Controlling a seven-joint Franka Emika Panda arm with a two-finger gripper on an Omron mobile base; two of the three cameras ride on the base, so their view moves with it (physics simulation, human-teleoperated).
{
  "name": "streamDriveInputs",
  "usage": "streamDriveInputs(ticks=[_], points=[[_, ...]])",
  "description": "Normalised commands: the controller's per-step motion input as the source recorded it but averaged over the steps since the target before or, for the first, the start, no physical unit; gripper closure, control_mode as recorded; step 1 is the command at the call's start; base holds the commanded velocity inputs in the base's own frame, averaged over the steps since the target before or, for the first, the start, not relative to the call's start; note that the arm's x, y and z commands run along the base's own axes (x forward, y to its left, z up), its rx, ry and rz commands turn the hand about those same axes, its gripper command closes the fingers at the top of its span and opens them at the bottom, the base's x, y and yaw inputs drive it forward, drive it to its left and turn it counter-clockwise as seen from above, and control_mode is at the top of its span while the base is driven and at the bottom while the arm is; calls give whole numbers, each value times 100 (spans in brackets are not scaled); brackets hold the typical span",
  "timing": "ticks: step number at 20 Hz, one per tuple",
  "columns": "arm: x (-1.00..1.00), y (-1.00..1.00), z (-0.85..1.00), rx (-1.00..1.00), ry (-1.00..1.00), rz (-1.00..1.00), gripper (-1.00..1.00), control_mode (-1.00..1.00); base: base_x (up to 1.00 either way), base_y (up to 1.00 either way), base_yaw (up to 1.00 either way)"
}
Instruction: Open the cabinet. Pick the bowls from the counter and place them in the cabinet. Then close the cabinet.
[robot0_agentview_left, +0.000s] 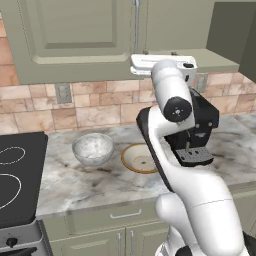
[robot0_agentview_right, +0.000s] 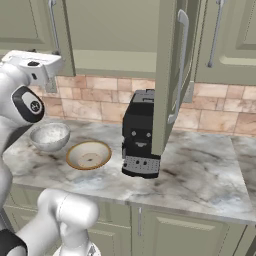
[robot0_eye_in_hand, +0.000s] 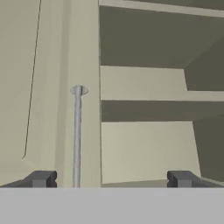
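The cabinet (robot0_agentview_right: 115, 30) stands with its right door (robot0_agentview_right: 166, 75) swung out toward me and its left door (robot0_eye_in_hand: 48, 87) closed. My gripper (robot0_eye_in_hand: 111, 179) is open and empty, level with the cabinet and facing the left door's silver handle (robot0_eye_in_hand: 77, 135) and the pale shelf (robot0_eye_in_hand: 144, 83). Its white hand (robot0_agentview_left: 160, 64) hangs just below the cabinet's front edge. On the counter (robot0_agentview_left: 75, 182) below sit the speckled grey-white bowl (robot0_agentview_left: 93, 148) and, to its right, the shallow tan bowl (robot0_agentview_left: 136, 158). They show again as the speckled bowl (robot0_agentview_right: 50, 136) and the tan bowl (robot0_agentview_right: 89, 154).
A black coffee machine (robot0_agentview_right: 141, 135) stands on the counter right of the bowls, under the open door. The black stovetop (robot0_agentview_left: 17, 175) lies to the left. Lower cabinets and a drawer (robot0_agentview_left: 120, 216) run under the counter. A brick backsplash (robot0_agentview_left: 90, 105) backs it.
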Motion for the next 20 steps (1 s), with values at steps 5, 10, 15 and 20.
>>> streamDriveInputs(ticks=[5, 10, 15, 20], points=[[63, 40, -13, 0, 2, 0, -100, -100, 0, 0, 0], [57, 35, -5, 0, 1, 0, -100, -100, 0, 0, 0], [54, 1, 0, 0, 5, 0, -100, -100, 0, 0, 0], [55, 0, 0, 0, 5, 0, -100, -100, 0, 0, 0]])
